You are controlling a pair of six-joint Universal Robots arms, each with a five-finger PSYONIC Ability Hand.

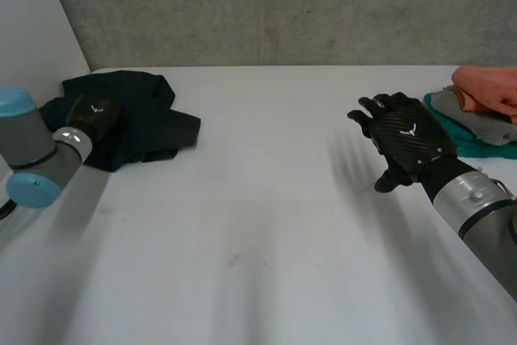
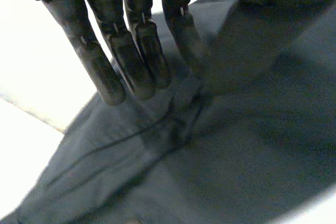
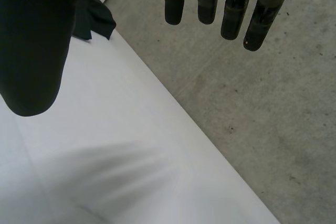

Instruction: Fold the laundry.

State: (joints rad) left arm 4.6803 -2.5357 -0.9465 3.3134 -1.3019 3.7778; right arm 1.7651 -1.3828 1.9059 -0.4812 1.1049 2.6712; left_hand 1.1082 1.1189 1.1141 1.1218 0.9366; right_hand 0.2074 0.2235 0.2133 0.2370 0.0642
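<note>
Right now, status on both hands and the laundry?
Left hand open over crumpled dark garment. Right hand open above the table, holding nothing. Clothes pile beside right hand; nothing blocking.

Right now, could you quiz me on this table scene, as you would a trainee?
1. True or false: the right hand holds a cloth.
2. Which hand rests on the dark garment? A: left hand. B: right hand.
3. Fill in: the top cloth of the pile beside the right hand is ___.
Key: 1 false; 2 A; 3 orange.
</note>
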